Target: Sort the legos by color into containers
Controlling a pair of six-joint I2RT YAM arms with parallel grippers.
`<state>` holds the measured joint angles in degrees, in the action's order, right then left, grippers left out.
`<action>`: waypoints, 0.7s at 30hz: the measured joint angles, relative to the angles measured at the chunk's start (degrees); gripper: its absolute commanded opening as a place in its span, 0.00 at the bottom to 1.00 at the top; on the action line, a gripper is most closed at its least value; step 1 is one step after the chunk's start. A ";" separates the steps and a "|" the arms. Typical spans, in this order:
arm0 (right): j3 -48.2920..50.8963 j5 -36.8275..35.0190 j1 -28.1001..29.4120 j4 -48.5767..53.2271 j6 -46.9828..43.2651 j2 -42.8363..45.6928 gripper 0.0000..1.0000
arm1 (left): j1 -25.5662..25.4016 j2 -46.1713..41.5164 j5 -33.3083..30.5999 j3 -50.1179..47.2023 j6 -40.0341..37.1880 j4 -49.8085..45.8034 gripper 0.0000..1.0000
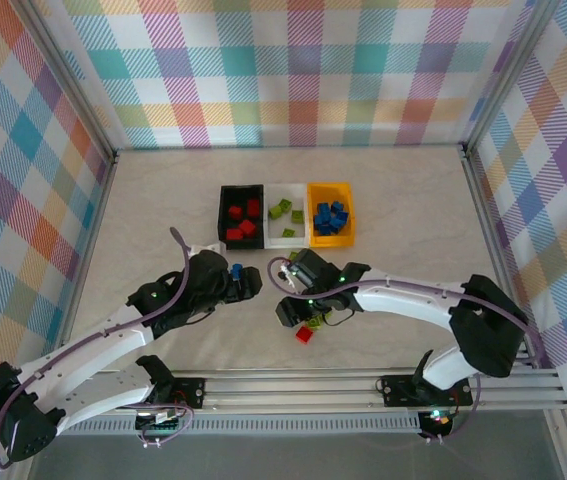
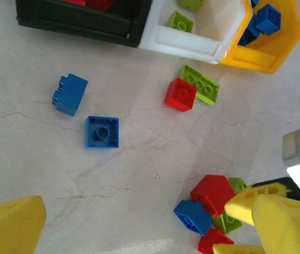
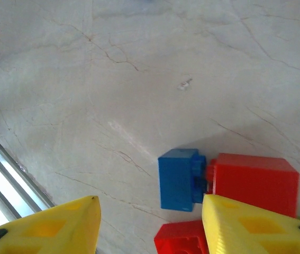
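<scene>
Though upside down, lime green lego point(image 2: 199, 83), long axis diagonal.

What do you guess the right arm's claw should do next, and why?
Probably the right gripper should ease forward and close on the blue brick. The brick lies partly between its open jaws, beside a red brick, and the orange-yellow bin holds the blues.

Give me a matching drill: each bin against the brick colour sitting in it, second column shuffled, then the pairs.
Column A
1. black bin
2. white bin
3. orange-yellow bin

Column B
a. blue bricks
b. red bricks
c. lime green bricks

Pairs: 1-b, 2-c, 3-a
</scene>
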<state>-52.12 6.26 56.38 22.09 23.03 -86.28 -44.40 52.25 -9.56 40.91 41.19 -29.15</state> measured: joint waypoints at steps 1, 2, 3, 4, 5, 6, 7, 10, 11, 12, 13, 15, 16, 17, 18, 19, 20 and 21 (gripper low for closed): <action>-0.31 -0.13 0.35 0.02 0.00 -0.61 0.52 | 0.33 -0.50 -0.02 -0.09 0.00 -0.11 1.00; -0.52 -0.24 0.57 0.04 0.00 -1.18 0.52 | 0.57 -1.05 -0.02 -0.26 0.00 -0.20 1.00; -0.61 -0.24 0.66 0.02 0.00 -1.57 0.51 | 0.79 -1.49 -0.02 -0.33 0.00 -0.52 1.00; -0.81 -0.26 0.83 0.04 0.00 -2.12 0.51 | 1.03 -1.95 -0.02 -0.42 0.00 -0.79 1.00; -0.96 -0.28 1.05 0.02 0.00 -2.69 0.51 | 1.20 -2.40 -0.04 -0.59 0.00 -0.87 1.00; -1.18 -0.37 1.14 0.04 0.00 -3.26 0.51 | 1.38 -2.73 -0.04 -0.72 0.00 -0.94 1.00; -1.38 -0.42 1.25 0.00 0.00 -3.93 0.51 | 1.55 -3.10 -0.04 -0.94 0.00 -0.98 1.00; -1.57 -0.66 1.64 -0.07 0.02 -5.75 0.50 | 2.03 -3.87 -0.04 -1.49 0.00 -1.36 1.00; -1.66 -0.63 1.79 -0.28 0.02 -5.95 0.50 | 2.23 -4.07 -0.02 -1.68 0.00 -1.40 1.00; -1.73 -0.68 1.99 -0.31 0.04 -5.95 0.48 | 2.23 -4.20 -0.02 -1.79 0.00 -1.46 1.00; -1.75 -0.83 2.23 -0.28 0.02 -6.03 0.47 | 2.29 -4.26 -0.02 -1.86 0.00 -1.70 1.00; -2.08 -0.87 2.62 -0.26 0.02 -6.71 0.46 | 2.34 -4.39 0.00 -2.03 0.00 -2.05 1.00; -2.51 -1.36 2.95 -0.11 0.04 -7.08 0.46 | 2.36 -4.39 0.00 -2.10 0.00 -2.23 1.00; -2.91 -1.95 3.26 -0.09 0.02 -7.48 0.45 | 2.51 -4.37 0.02 -2.16 0.00 -2.25 1.00; -3.26 -2.64 3.43 0.07 0.04 -7.80 0.45 | 2.56 -4.37 0.02 -2.19 0.00 -2.25 1.00; -3.63 -3.32 3.69 0.20 0.04 -8.13 0.44 | 2.56 -4.39 0.02 -2.21 0.00 -2.25 1.00; -3.91 -4.09 3.78 0.28 0.04 -8.44 0.44 | 2.60 -4.39 0.02 -2.21 0.00 -2.23 1.00; -4.15 -4.74 3.93 0.37 0.04 -8.61 0.44 | 2.60 -4.39 0.04 -2.21 0.00 -2.23 1.00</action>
<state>-56.27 1.52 60.31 22.46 23.07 -94.89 -41.80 47.86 -9.52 38.70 41.19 -31.38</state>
